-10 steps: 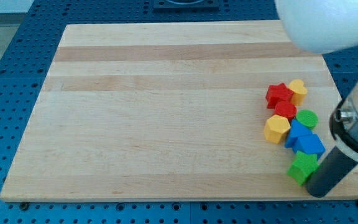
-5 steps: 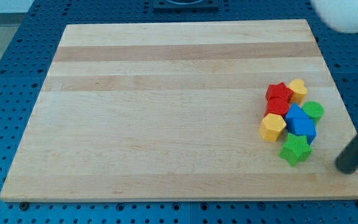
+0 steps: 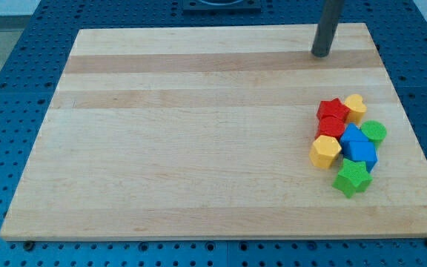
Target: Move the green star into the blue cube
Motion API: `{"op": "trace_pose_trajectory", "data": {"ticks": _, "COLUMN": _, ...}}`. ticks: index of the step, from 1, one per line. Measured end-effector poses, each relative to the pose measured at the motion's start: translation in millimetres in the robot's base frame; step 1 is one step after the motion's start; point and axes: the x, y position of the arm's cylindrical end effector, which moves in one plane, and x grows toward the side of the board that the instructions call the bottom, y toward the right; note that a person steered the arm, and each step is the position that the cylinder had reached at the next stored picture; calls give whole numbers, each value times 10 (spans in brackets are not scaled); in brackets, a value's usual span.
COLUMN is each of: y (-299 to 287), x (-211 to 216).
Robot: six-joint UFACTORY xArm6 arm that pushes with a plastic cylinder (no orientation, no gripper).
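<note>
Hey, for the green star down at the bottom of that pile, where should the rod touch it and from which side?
No gripping here, only pushing. The green star already appears to touch the blue cube just above it. I would set my tip, now far off near the view's top, against the star's lower edge, probably in a notch between points, and push toward the view's top and slightly right.

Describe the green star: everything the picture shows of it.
The green star is a small, chunky block of matte, solid green with blunt points, lying flat on the wooden board near its lower right corner. It is the lowest piece of the block cluster. Its upper edge meets the blue cube, apparently touching it. Nothing else touches it; my tip stands far off, near the view's top.
</note>
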Motion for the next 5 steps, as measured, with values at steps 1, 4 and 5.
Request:
{"op": "trace_pose_trajectory", "data": {"ticks": 1, "y": 0, "x": 1}}
{"op": "trace_pose_trajectory", "data": {"ticks": 4, "y": 38, "x": -7}}
{"op": "trace_pose_trajectory", "data": {"ticks": 5, "y": 39, "x": -5}}
